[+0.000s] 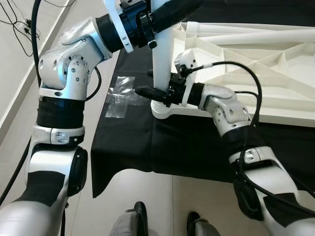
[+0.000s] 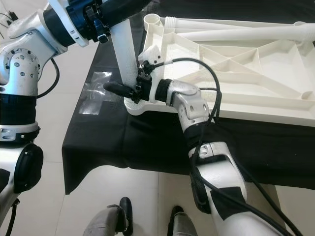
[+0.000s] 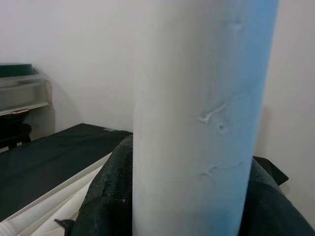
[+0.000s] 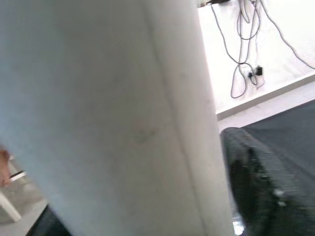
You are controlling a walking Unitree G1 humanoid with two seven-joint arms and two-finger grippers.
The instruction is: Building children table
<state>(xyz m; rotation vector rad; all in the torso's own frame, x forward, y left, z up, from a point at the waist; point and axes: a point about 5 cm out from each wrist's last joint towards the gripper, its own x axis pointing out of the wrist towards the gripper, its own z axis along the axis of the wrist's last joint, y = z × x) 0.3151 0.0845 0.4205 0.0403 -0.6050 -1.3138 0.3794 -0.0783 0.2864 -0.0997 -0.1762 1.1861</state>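
The white table top (image 1: 256, 73) lies upside down on a black cloth (image 1: 187, 142). A white table leg (image 1: 162, 59) stands upright in its near left corner socket (image 1: 167, 112). My right gripper (image 1: 156, 93) is shut on the leg just above the socket, one black finger (image 2: 115, 88) reaching past it. My left arm (image 1: 123, 27) reaches across higher up. In the left wrist view the left gripper (image 3: 192, 196) is shut on the same leg (image 3: 197, 113), with black fingers (image 3: 106, 196) on both sides. Close up in the right wrist view are the leg (image 4: 113, 118) and one finger (image 4: 256, 187).
Two more loose white legs (image 1: 256, 34) lie along the far side of the table top. A clear plastic bag (image 1: 120, 96) rests on the cloth left of the socket. Cables (image 1: 15, 19) trail on the floor at the far left. A person's feet (image 1: 140, 216) stand at the cloth's near edge.
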